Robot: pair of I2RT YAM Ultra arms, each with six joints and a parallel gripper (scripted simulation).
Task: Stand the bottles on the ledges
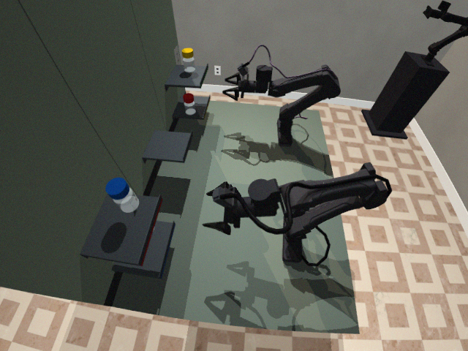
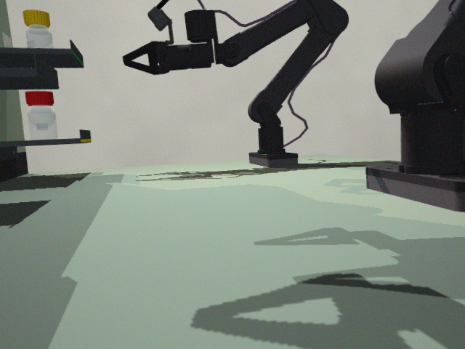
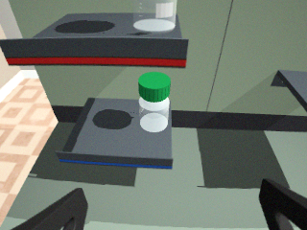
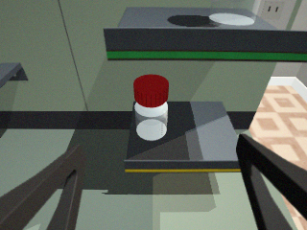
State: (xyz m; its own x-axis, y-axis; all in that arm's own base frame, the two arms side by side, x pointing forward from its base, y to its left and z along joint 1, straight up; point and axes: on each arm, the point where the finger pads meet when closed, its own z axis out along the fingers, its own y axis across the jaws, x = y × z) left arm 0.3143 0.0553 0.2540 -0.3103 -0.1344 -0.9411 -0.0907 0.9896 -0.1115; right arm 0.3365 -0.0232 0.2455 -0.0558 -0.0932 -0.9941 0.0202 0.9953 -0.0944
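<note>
Four capped clear bottles stand on wall ledges. The yellow-capped bottle (image 1: pixel 187 59) is on the green-strip ledge (image 4: pixel 201 34). The red-capped bottle (image 4: pixel 151 112) is on the yellow-strip ledge (image 4: pixel 184 139) below it. The blue-capped bottle (image 1: pixel 123 195) is on the red-strip ledge (image 3: pixel 106 40). The green-capped bottle (image 3: pixel 154 107) is on the blue-strip ledge (image 3: pixel 120 139) beneath, hidden in the top view. My left gripper (image 1: pixel 219 208) is open and empty, facing the green-capped bottle from a distance. My right gripper (image 1: pixel 229 86) is open and empty, facing the red-capped bottle, apart from it.
An empty grey ledge (image 1: pixel 167 145) juts from the green wall between the two ledge pairs. A black tower (image 1: pixel 406 94) stands on the checkered floor at the far right. The arms' bases stand on the green mat.
</note>
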